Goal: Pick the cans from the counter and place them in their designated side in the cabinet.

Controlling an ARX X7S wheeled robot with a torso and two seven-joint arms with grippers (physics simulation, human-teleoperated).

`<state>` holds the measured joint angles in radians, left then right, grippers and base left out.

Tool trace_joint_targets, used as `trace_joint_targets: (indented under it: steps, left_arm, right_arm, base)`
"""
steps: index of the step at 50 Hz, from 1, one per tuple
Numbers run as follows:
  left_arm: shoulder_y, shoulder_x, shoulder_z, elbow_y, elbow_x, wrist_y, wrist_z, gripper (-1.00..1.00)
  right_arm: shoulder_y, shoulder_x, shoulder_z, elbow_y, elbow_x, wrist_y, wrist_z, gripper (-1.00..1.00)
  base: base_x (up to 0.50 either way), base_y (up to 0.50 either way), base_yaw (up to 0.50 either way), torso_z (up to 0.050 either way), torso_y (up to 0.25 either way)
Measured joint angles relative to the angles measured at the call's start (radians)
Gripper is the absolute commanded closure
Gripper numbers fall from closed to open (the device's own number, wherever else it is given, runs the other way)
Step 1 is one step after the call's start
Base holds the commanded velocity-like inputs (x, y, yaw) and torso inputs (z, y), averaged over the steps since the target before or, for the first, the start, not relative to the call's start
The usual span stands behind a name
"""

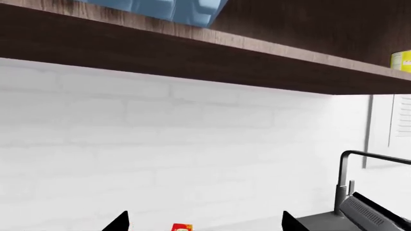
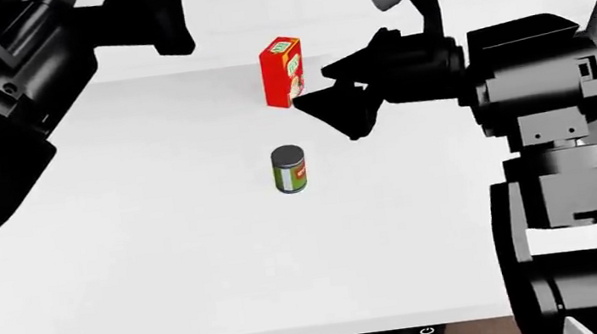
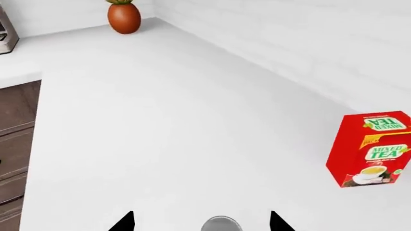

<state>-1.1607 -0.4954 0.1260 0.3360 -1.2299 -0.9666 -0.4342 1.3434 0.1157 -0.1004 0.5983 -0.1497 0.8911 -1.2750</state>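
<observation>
The right pincer (image 2: 338,102) hangs spread and unloaded above the smooth white counter (image 2: 147,237), tips aimed down toward the small dark green can with a red label (image 2: 289,169), which stands upright on the counter, apart from the fingers. In my judgement it is lined up this way to drop around the can; the right wrist view shows the can's grey top (image 3: 222,225) between the two dark fingertips (image 3: 123,222).

The left pincer (image 1: 204,222) is raised near the dark wooden cabinet shelf (image 1: 192,53), its fingertips wide apart and holding nothing. One yellow can (image 1: 402,60) already sits on that shelf, likely on its own side, well apart from a blue plastic container (image 1: 173,9).

So two cans: one shelved, one left on the counter. One red rectangular tea box (image 2: 281,72) stands behind the green can, and one brown round vase (image 3: 124,17) sits far along the counter.
</observation>
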Motion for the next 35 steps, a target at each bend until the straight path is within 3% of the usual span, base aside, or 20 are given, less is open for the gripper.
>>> trace_joint_targets:
  steps: [23,35]
  left_arm:
    - [0.011,0.001,0.011,-0.005,0.005,0.012,0.002,-1.0]
    - [0.01,-0.001,0.016,-0.01,0.011,0.021,0.008,-1.0]
  right_arm:
    - [0.085,-0.04,-0.035,0.516,0.035,-0.393,0.072,-1.0]
    - [0.101,-0.061,-0.054,0.65,0.054,-0.502,0.088,-1.0]
  base:
    - [0.0,0.0,0.0,0.0,0.0]
    - [0.0,0.0,0.0,0.0,0.0]
